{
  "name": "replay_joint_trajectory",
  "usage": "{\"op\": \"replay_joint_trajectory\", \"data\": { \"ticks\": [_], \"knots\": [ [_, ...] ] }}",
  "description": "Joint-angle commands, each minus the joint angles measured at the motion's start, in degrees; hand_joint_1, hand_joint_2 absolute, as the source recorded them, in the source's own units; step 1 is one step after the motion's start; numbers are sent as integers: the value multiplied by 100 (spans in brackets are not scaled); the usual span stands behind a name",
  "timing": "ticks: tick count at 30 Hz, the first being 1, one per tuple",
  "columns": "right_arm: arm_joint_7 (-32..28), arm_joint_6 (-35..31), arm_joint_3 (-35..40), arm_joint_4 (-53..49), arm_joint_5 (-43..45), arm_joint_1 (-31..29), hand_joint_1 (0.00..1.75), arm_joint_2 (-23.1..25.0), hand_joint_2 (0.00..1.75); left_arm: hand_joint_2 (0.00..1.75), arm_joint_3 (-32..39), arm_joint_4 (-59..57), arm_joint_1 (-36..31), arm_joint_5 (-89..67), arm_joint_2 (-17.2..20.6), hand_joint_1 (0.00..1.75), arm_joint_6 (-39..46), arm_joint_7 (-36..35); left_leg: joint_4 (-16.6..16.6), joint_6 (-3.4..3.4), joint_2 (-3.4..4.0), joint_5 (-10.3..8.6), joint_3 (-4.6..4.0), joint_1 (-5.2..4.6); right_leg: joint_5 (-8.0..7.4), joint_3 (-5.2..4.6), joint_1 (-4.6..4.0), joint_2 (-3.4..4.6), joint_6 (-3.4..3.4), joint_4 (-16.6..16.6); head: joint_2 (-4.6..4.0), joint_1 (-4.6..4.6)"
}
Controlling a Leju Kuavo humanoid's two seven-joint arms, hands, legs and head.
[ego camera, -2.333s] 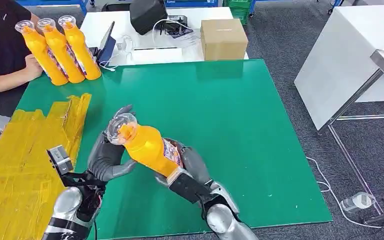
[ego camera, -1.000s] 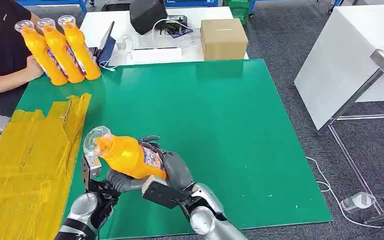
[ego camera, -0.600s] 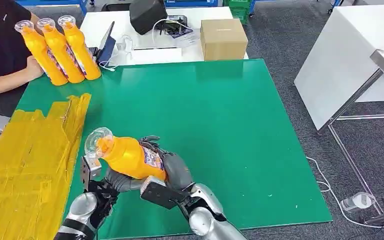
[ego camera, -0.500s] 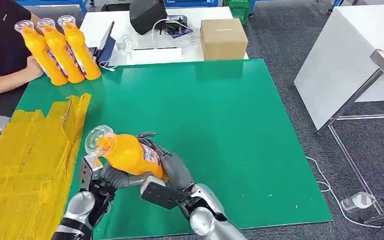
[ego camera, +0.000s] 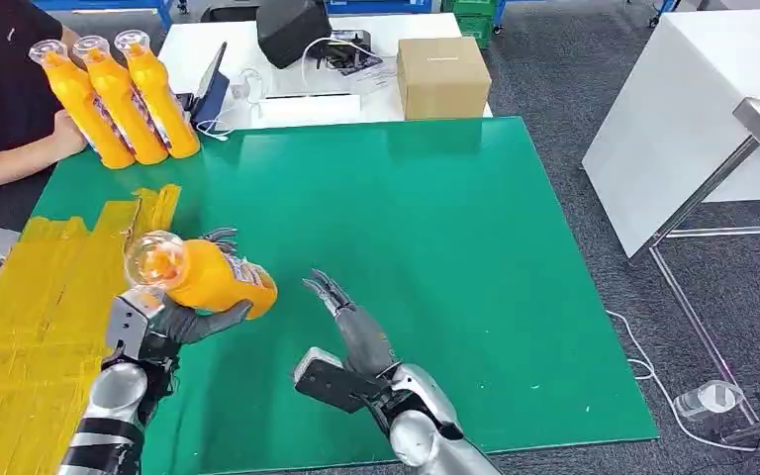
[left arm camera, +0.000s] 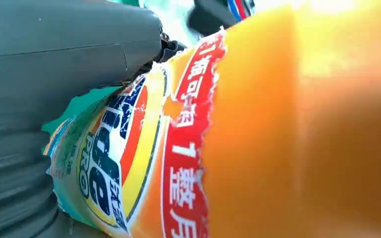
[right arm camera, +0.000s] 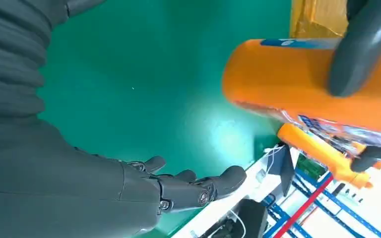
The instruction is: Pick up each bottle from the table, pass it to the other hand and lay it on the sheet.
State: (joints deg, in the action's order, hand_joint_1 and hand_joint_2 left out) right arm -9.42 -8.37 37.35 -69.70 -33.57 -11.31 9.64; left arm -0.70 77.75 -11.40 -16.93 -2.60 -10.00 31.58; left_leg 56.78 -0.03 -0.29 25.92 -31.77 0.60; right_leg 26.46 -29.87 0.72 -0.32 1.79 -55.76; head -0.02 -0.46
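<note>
My left hand [ego camera: 180,319] grips an orange bottle [ego camera: 203,275] with a clear cap, held tilted above the green table [ego camera: 435,218] beside the yellow sheet [ego camera: 49,317]. Up close, the left wrist view shows the bottle's label [left arm camera: 144,158] against my palm. To the right, my right hand [ego camera: 351,327] is open, fingers spread, a short gap from the bottle's base. In the right wrist view the bottle [right arm camera: 297,84] hangs beyond my empty right hand [right arm camera: 188,188], with a left finger [right arm camera: 362,39] across it. Three more orange bottles [ego camera: 124,94] stand at the table's far left corner.
A person in black sits at the far left, a hand [ego camera: 59,134] beside the standing bottles. A cardboard box [ego camera: 442,76], a tablet [ego camera: 210,87] and cables lie on the white table behind. A white bench [ego camera: 693,119] stands to the right.
My right hand let go of the bottle and opened. The left hand has carried the bottle left, toward the yellow sheet.
</note>
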Motion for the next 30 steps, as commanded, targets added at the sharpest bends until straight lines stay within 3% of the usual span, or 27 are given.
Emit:
{"op": "replay_joint_trajectory", "data": {
  "ticks": [1, 3, 10, 15, 19, 24, 30],
  "knots": [
    [27, 14, -54, -176, 44, -102, 0, -375, 175, 175, -477, -1254, -982, -3111, 1200, 175, 2094, -548, 0, -1, -11, -5, 1, 4, -1, 4, -5, -11, -7, 1, 0, 0],
    [-22, 36, -99, -248, 130, -91, 0, -470, 175, 175, -543, -1724, -1314, -3551, 1582, 175, 2222, -580, -2, -4, -12, -8, 4, 7, -2, 5, -8, -12, -11, 0, 0, 2],
    [-128, 84, -98, -257, 274, -156, 0, -496, 175, 175, -866, -2176, -1368, -4839, 2182, 175, 2725, -985, 0, -10, 6, -6, 13, 11, 1, 6, -11, 9, -6, -8, 0, 2],
    [-128, 95, -75, -240, 278, -176, 0, -489, 175, 175, -867, -2240, -1263, -4872, 2191, 175, 2823, -952, -2, -8, 20, -4, 15, 13, -1, 8, -14, 28, -7, -6, 0, 0],
    [-124, 141, -14, -179, 338, -293, 0, -498, 175, 175, -1195, -2505, -1298, -4764, 2379, 175, 2163, -742, 0, -8, 2, -8, 7, 13, 0, 6, -14, 12, -8, -5, 0, 0],
    [-124, 141, -18, -181, 339, -305, 0, -499, 175, 175, -1191, -2513, -1270, -4749, 2392, 175, 2186, -716, -2, -11, 13, -8, 5, 10, -3, -2, -11, 24, -8, -7, 0, 2],
    [-121, 192, 9, -106, 381, -366, 0, -479, 175, 175, -1460, -2385, -1136, -4282, 2624, 175, 1599, -443, -1, -10, 19, -4, 9, 13, -1, 1, -14, 29, -8, -6, 0, 0]
  ]
}}
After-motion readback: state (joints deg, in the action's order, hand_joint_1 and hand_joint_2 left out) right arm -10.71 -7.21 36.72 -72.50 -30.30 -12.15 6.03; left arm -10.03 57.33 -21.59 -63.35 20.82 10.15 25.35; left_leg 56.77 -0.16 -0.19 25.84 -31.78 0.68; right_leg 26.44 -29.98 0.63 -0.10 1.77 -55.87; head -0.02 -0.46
